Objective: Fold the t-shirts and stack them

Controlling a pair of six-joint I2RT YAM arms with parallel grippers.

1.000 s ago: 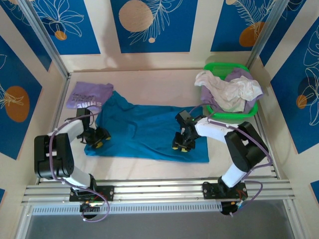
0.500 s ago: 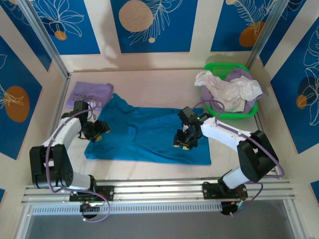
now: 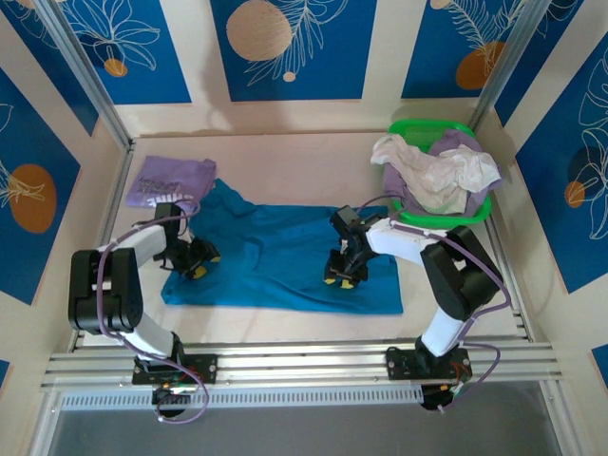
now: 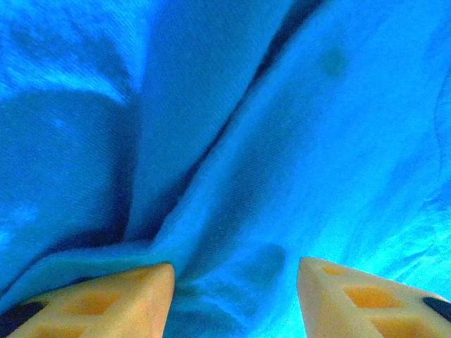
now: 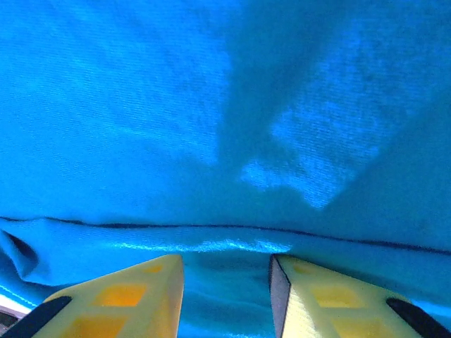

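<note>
Item one: blue t-shirt [image 3: 285, 256] – spread across the middle of the table [image 3: 285, 157], one corner reaching up toward the far left. It lies open and creased, not yet folded, so I judge this the working piece.

Item two: my left gripper [image 3: 195, 261], low over the shirt's left edge. In the wrist view its fingers [image 4: 106, 299] stand about half apart, with a raised ridge of cloth running down to the left one. The gap is unclosed, so I count nothing as gripped there.

Item three: my right gripper [image 3: 344, 274], low over the shirt right of its middle. Its fingers [image 5: 113, 299] are set narrower, a gap showing, with a folded edge of cloth lying across just beyond the tips. I am placed at opposite sides, presumably to take two edges and bring them over together.

Item four: purple t-shirt [image 3: 171, 180] with pale lettering, folded flat at the far left corner – likely the base of the stack; the blue corner lies just beside it.

Item five: green basket [image 3: 432, 126] at far right, holding crumpled white and lilac shirts [image 3: 432, 176], waiting their turn
</note>
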